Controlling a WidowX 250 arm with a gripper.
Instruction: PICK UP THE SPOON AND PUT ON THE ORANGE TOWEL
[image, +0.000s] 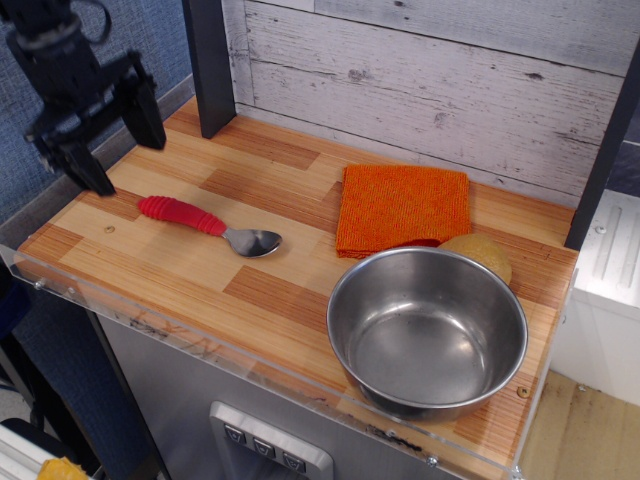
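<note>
The spoon (207, 224) lies flat on the wooden counter at the left, red ribbed handle pointing left, shiny metal bowl pointing right. The orange towel (402, 208) lies folded flat at the back middle, nothing on it. My gripper (123, 158) hangs open and empty above the counter's left end, just up and left of the spoon's handle, its two black fingers (145, 118) spread wide and apart from the spoon.
A large steel bowl (428, 333) stands at the front right, close to the towel's near edge. A round yellowish sponge-like lump (480, 253) sits behind the bowl. A black post (208, 65) stands at the back left against the white plank wall.
</note>
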